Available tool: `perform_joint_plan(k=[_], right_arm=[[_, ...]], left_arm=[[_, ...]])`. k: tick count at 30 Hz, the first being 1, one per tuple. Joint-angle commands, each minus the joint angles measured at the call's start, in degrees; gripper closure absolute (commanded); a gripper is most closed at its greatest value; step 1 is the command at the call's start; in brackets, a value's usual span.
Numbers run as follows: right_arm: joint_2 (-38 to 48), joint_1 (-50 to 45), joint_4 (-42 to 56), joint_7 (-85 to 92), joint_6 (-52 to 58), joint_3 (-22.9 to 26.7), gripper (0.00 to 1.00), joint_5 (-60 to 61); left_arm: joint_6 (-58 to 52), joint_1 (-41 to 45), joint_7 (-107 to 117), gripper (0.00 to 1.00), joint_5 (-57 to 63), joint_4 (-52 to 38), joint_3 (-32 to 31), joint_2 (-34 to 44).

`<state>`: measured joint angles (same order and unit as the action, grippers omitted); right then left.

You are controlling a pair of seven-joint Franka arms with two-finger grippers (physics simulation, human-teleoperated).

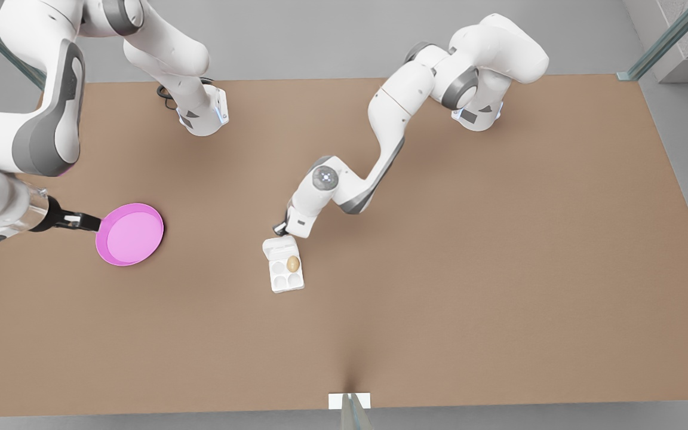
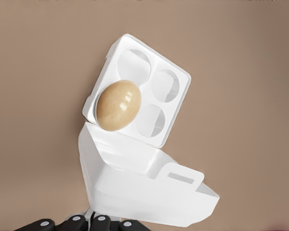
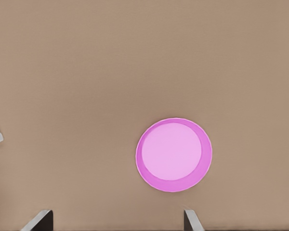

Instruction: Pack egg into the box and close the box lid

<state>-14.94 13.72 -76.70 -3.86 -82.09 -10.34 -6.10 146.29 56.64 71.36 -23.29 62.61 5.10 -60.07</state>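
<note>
The white box (image 1: 287, 288) lies mid-table with its four-cup tray (image 2: 142, 95) uncovered. The tan egg (image 1: 292, 263) sits in the cup nearest the hinge on the front view's right (image 2: 118, 105); the other three cups are empty. The box lid (image 1: 280, 246) stands half raised and leans away from the tray (image 2: 144, 187). My left gripper (image 1: 280, 229) is right behind the lid's outer face, at its far edge. At the front view's left, my right gripper (image 1: 84, 222) hovers open beside the pink plate, holding nothing (image 3: 115, 220).
An empty round pink plate (image 1: 131, 234) lies at the front view's left (image 3: 174, 155), well away from the box. Both arm bases stand along the table's far edge. Bare brown tabletop surrounds the carton.
</note>
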Motion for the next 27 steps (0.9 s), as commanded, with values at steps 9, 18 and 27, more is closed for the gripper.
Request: perform_joint_plan(k=[9, 18, 27], right_arm=[[-1.6, 2.4, -0.1, 2.2, 7.7, -0.1, 0.0, -2.6], [-2.2, 1.6, -0.3, 2.0, 9.9, -0.1, 0.0, -2.7], [-2.2, 1.5, 0.0, 1.9, 10.3, -0.4, 0.0, -2.7]], left_arm=[[0.9, -1.6, -4.9, 0.79, 0.0, -0.1, 0.2, 0.0], [-5.5, -2.9, -4.9, 0.79, -0.2, -0.1, 1.6, 4.6], [-74.9, -43.0, -90.3, 0.0, 30.3, 6.3, 0.5, 47.9]])
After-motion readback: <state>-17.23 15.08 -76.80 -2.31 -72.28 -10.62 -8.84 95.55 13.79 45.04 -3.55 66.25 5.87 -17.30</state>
